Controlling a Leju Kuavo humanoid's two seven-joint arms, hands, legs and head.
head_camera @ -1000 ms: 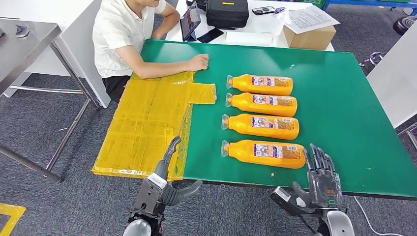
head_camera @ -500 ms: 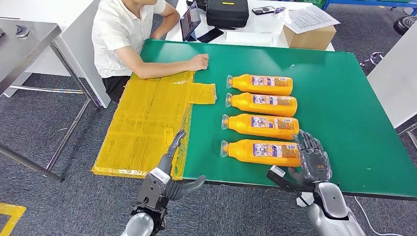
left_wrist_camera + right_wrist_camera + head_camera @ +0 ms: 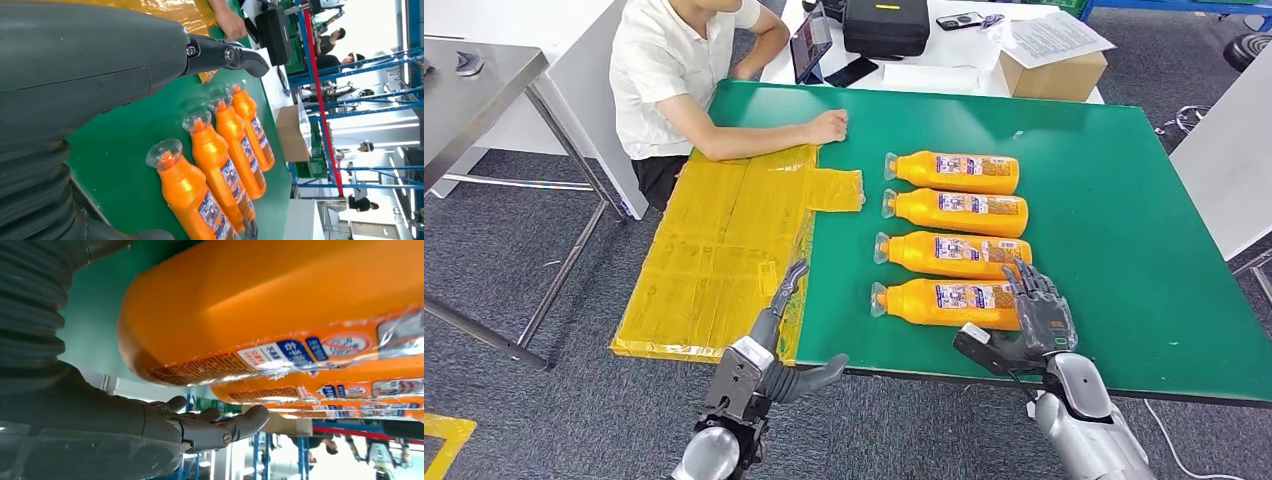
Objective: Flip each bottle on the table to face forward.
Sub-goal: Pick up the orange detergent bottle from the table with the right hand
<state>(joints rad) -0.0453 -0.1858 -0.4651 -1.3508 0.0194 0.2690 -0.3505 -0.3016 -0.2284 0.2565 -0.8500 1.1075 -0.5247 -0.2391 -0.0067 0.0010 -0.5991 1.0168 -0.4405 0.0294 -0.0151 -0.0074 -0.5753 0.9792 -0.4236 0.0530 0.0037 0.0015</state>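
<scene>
Four orange bottles lie side by side on the green table, clear caps pointing left and labels up. The nearest bottle lies by the front edge. Behind it come the second bottle, the third bottle and the far bottle. My right hand stands at the nearest bottle's base end, fingers apart and raised over it, holding nothing. My left hand hovers open at the table's front edge, left of the caps.
A yellow sheet covers the table's left part. A seated person rests a forearm on the far left corner. Beyond the table stand a cardboard box and a black case. A grey table is at the far left.
My right hand has moved forward and left from beyond the table's front edge to the nearest bottle's base. The left hand has crept slightly forward. The nearest bottle has shifted slightly forward; the others lie as before.
</scene>
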